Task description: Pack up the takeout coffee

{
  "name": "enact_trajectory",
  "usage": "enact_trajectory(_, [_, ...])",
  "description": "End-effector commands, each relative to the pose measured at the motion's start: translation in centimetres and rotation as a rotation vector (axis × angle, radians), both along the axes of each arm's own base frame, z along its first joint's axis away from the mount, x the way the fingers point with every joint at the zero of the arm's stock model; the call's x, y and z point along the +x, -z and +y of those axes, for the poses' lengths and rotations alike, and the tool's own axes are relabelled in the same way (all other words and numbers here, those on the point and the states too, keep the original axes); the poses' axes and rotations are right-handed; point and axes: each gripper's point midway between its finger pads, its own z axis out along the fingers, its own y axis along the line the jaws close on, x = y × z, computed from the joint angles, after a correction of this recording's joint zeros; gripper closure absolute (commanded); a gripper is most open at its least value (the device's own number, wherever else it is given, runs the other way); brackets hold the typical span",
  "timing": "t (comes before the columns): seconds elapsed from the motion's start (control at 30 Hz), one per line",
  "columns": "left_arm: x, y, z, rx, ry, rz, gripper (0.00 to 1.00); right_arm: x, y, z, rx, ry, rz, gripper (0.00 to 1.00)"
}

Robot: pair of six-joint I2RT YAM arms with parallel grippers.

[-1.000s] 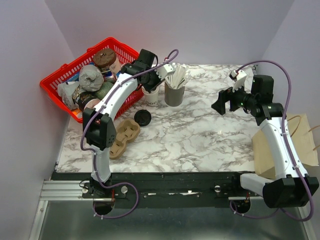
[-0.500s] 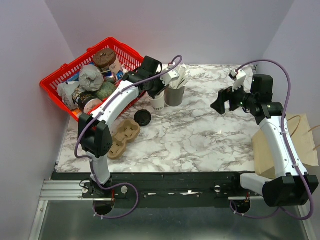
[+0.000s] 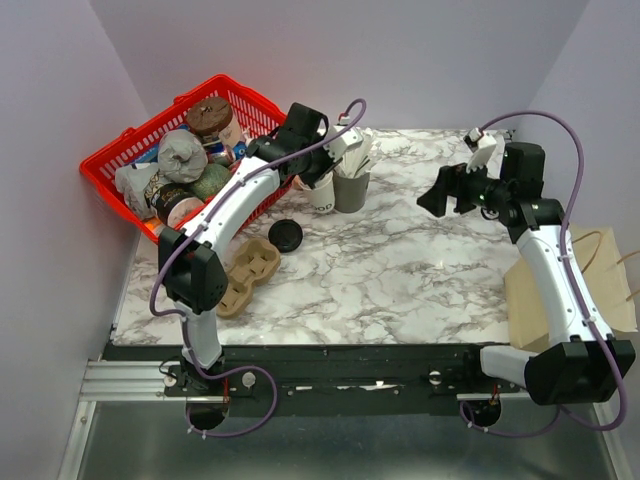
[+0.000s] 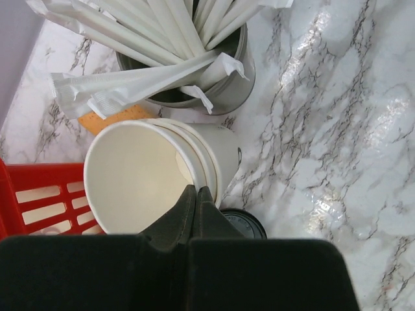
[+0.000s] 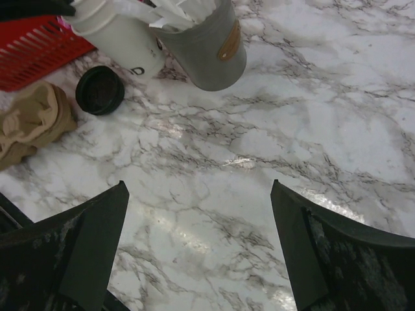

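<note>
The takeout coffee is out of view. A stack of cream paper cups leans beside the grey cup of wrapped sticks. My left gripper is shut on the rim of the top cup, with one finger inside and one outside. A loose round black lid lies flat on the marble just in front of the stack, and it also shows in the left wrist view. My right gripper hovers open over bare marble, holding nothing.
A red basket full of cups and wrapped items stands at the back left. A brown pulp cup carrier lies near the left arm. A brown paper bag lies at the table's right edge.
My left gripper has dragged the cup stack to the right, up against the grey cup of sticks. My right gripper has shifted a little toward the back and left, still open.
</note>
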Motion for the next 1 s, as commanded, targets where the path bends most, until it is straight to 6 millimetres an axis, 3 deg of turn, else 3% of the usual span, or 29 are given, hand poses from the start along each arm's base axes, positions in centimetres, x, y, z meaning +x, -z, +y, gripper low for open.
enact_trajectory(0.0, [-0.8, -1.4, -0.3, -0.072, -0.047, -0.013, 1.00, 1.7, -2.3, 2.5, 0.180, 0.085, 0.047, 0.00])
enact_trajectory(0.07, [-0.6, -1.2, 0.0, -0.081, -0.064, -0.038, 1.00, 2.5, -2.1, 3.7, 0.197, 0.089, 0.044, 0.00])
enact_trajectory(0.1, [-0.8, -0.5, 0.3, -0.064, -0.071, -0.024, 1.00, 2.3, -1.9, 5.2, 0.209, 0.068, 0.056, 0.00])
enact_trajectory(0.3, [-1.5, 0.0, 0.4, -0.065, -0.125, 0.078, 1.00, 3.2, 2.3, 10.6, 0.249, 0.057, 0.185, 0.00])
enact_trajectory(0.4, [-2.3, 0.0, 0.2, -0.104, -0.149, 0.121, 1.00, 4.1, 4.3, 12.3, 0.281, 0.071, 0.237, 0.00])
enact_trajectory(0.6, [-3.9, 0.1, -0.8, -0.184, -0.186, 0.227, 1.00, 4.9, 5.6, 14.8, 0.356, 0.053, 0.278, 0.00])
enact_trajectory(0.8, [-5.9, 0.9, -0.8, -0.223, -0.202, 0.302, 1.00, 3.6, 7.9, 16.0, 0.411, 0.041, 0.368, 0.00])
enact_trajectory(0.97, [-6.7, 1.5, -1.0, -0.229, -0.190, 0.334, 1.00, 2.8, 8.6, 17.6, 0.455, -0.011, 0.403, 0.00])
